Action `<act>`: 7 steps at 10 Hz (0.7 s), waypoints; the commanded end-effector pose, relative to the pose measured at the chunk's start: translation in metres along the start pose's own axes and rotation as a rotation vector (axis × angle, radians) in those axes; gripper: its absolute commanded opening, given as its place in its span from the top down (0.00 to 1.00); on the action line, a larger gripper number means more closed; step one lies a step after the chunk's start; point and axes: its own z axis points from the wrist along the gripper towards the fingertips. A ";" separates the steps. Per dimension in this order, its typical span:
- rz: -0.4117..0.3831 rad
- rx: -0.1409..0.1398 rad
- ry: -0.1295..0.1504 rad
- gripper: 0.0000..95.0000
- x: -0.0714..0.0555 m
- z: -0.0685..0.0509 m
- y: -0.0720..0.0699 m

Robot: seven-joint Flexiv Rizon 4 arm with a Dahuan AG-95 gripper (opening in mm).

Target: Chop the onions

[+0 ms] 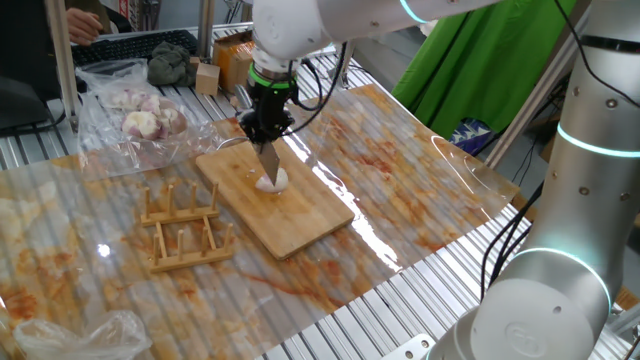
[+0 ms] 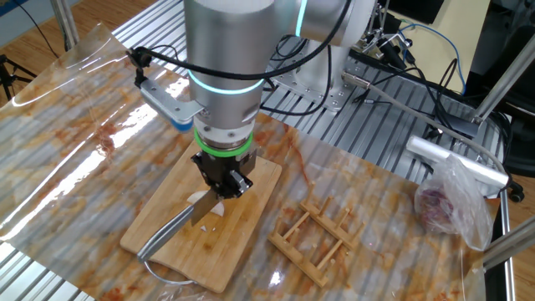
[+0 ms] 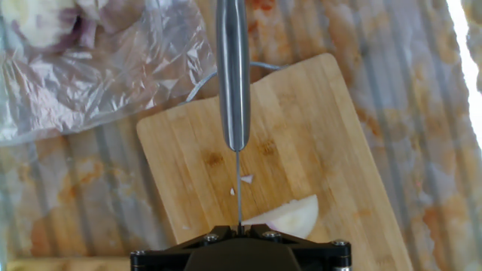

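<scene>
Shiny plastic sheeting with orange-brown stains covers the metal table [image 1: 420,290], most likely to keep the mess off it. Start at the jaws: the black gripper [image 1: 267,128] is squeezed tight on a knife [image 3: 233,83], and the knife's grey metal handle sticks far out past the fingers in the hand view. The thin blade runs edge-down, so it can cut straight into what lies under it. Right by the blade sits the onion [image 3: 288,216], a small pale lump with a flat cut side against the blade (a few tiny white bits lie just beside it, so some cutting looks done). In one fixed view the blade tip seems to rest on or in the onion, but I cannot tell how deep it goes. The onion sits near the middle of a wooden cutting board [image 1: 300,215], which gives the knife a firm, flat place to press down on. Just beside the board stands a small wooden rack [image 1: 185,228] with pegs. Also right beside the board, a clear plastic bag [image 1: 135,110] holds bigger pinkish onions, which wait out of the way. My guess is the chopping has started and more cuts are needed, since the onion is one big piece.
</scene>
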 end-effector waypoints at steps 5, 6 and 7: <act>-0.157 -0.038 -0.072 1.00 0.003 0.020 -0.017; -0.159 -0.037 -0.070 1.00 0.005 0.025 -0.018; -0.160 -0.037 -0.071 1.00 0.007 0.028 -0.018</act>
